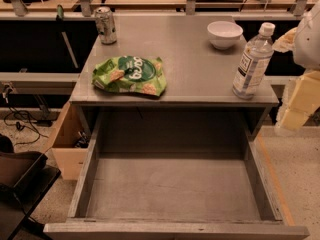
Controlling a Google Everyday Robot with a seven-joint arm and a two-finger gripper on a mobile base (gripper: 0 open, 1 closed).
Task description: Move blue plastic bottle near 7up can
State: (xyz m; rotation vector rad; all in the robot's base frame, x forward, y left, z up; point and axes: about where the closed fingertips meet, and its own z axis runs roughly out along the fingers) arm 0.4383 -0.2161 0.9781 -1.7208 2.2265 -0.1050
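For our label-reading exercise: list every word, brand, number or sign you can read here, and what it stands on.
Nothing can be quoted.
The blue plastic bottle: dark print on white label, too small to read.
The 7up can: markings blurred, unreadable.
The green chip bag: white lettering, blurred, unreadable.
The white bowl: no text.
The end effector, at the right edge beside the bottle: no text seen.

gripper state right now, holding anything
gripper: at the right edge of the camera view, apart from the blue plastic bottle; fully open, holding nothing.
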